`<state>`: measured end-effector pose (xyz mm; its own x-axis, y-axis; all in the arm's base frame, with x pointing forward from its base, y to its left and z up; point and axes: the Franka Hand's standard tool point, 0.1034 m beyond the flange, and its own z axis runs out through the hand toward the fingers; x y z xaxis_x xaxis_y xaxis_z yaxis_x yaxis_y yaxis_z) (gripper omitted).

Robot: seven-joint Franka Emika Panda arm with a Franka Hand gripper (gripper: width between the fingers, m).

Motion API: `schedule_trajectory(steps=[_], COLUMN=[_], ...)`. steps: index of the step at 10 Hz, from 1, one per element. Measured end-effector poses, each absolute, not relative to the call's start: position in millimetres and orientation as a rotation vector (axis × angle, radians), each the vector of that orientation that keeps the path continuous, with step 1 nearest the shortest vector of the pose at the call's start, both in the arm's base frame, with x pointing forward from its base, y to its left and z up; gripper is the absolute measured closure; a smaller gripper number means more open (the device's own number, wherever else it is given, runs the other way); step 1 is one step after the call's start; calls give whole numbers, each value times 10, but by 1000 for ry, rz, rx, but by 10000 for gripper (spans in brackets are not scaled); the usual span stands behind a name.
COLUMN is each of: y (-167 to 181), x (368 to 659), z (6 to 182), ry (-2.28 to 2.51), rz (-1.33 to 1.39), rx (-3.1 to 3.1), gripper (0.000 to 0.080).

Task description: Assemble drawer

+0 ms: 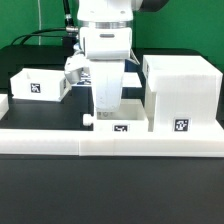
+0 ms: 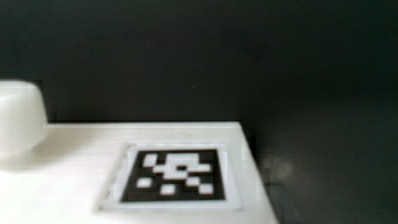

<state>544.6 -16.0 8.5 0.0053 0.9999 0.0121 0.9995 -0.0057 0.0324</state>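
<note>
The drawer's large white housing stands at the exterior view's right, with a tag on its front. One small open-top tray sits at the left. A second tray, with a small knob on its left side, sits in the middle against the housing. My gripper reaches straight down onto this middle tray, and its fingertips are hidden by the hand and the tray wall. The wrist view shows a white tray surface carrying a black-and-white tag, very close and blurred. No fingers show there.
A long low white border wall runs along the front, just before the middle tray and housing. The black table lies beyond the tray. A rounded white shape shows at the wrist view's edge. Cables hang behind the arm.
</note>
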Motion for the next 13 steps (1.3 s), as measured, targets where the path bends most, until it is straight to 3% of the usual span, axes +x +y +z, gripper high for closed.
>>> schedule_trajectory(steps=[13], y=[-97], x=[5443], z=[140], ry=[2147], rz=[-10], rx=[2315], gripper=[757])
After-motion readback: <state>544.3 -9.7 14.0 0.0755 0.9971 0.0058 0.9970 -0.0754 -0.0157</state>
